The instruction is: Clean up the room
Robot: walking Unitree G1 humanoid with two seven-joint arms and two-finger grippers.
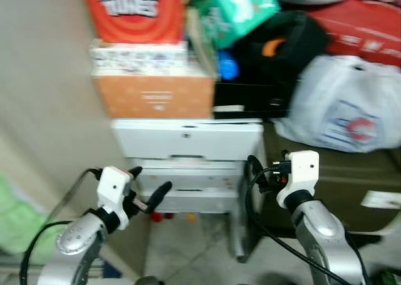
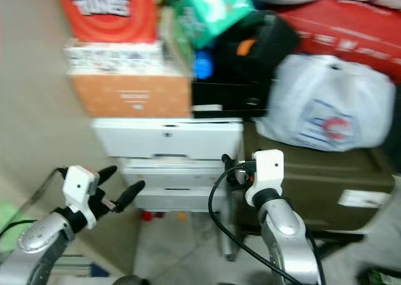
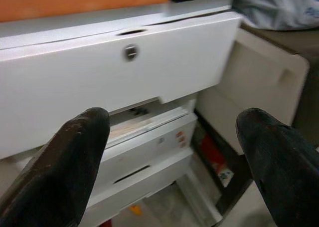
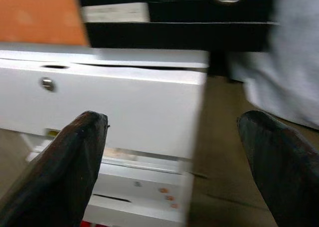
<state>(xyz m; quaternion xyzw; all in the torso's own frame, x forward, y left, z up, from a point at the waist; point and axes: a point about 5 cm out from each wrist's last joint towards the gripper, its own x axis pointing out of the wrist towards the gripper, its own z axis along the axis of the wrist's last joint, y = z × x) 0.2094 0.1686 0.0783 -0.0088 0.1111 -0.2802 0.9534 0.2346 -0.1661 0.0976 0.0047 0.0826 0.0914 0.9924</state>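
Note:
A white drawer unit [image 1: 188, 141] stands against the wall, its top drawer shut, with a small round lock [image 3: 130, 52]. A lower drawer [image 3: 149, 137] is pulled out a little, with papers at its edge. My left gripper [image 1: 149, 185] is open in front of the unit's lower left drawers and holds nothing. My right gripper [image 1: 257, 171] is open beside the unit's right edge, also holding nothing. In the right wrist view the right gripper [image 4: 172, 119] faces the top drawer's right corner.
An orange box [image 1: 153, 96], a patterned box and a red box [image 1: 135, 9] are stacked on the unit. A green pack [image 1: 235, 6], a black bag [image 1: 276, 47] and a white plastic bag [image 1: 344, 103] crowd the right, above an olive chest [image 1: 332, 178]. Small red and orange bits [image 1: 166, 217] lie on the floor.

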